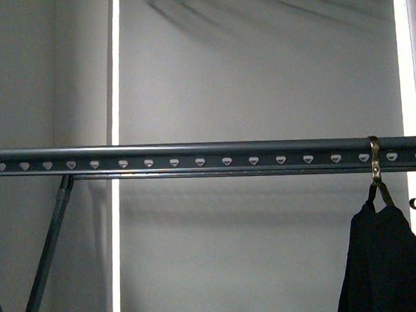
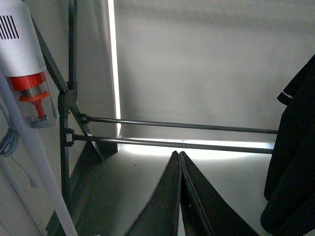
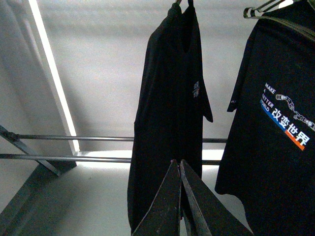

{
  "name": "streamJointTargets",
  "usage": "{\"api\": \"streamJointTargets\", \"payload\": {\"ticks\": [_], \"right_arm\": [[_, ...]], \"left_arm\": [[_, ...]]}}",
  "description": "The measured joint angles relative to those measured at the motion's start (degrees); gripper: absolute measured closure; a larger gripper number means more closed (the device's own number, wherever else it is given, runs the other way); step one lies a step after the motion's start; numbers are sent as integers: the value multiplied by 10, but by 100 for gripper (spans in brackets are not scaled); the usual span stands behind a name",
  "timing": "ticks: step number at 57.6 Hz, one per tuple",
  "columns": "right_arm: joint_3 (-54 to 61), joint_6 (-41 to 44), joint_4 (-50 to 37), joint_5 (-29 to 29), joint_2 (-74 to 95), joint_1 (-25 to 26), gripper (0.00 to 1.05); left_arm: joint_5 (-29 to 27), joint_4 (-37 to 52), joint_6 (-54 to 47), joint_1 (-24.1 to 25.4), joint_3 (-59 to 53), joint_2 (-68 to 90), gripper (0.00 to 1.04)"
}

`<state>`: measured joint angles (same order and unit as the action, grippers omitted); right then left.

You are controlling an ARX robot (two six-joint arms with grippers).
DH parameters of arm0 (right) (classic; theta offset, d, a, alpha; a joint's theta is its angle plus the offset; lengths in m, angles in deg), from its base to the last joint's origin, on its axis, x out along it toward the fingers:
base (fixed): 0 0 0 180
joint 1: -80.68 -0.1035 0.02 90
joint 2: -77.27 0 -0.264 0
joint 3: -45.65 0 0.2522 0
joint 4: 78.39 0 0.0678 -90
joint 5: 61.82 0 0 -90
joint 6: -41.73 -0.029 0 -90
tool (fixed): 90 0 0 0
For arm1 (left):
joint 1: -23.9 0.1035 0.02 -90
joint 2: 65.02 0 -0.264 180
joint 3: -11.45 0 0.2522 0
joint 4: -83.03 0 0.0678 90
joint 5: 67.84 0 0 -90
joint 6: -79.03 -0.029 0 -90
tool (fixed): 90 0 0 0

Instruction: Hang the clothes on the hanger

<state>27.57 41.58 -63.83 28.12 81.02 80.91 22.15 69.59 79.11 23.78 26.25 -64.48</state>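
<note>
Second black tee (image 3: 275, 123) w/ print "MAKE A BETTER WORLD 改变世界", beside hung clothes (image 3: 170, 113).

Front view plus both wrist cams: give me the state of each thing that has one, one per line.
Plain black fabric garment: hanging free from the rail, at its right end.
Shiny silver-bronze metal hook: looped over the rail.
Long dark grey metal rail: horizontal, bare left of the hook.
Second black T-shirt with printed lettering: hanging beside the first.
Left gripper: shut, empty.
Right gripper: shut, empty.
</note>
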Motion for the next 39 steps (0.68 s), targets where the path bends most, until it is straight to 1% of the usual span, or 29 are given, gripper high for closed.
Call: {"api": "streamJointTargets", "payload": {"ticks": [15,20,34,36,39], "right_arm": [[16,0,-2,0,-14,0,102],[39,0,-6,0,-34,0,102],[40,0,-6,0,-35,0,102],[40,1,-6,0,-35,0,101],[40,1,-6,0,-35,0,88]], "left_arm": [[0,-2,0,0,0,-2,101],[0,-2,0,0,0,-2,101],[0,-2,0,0,0,-3,101],[0,-2,0,0,0,-3,94],[0,-2,0,0,0,-3,80]]}}
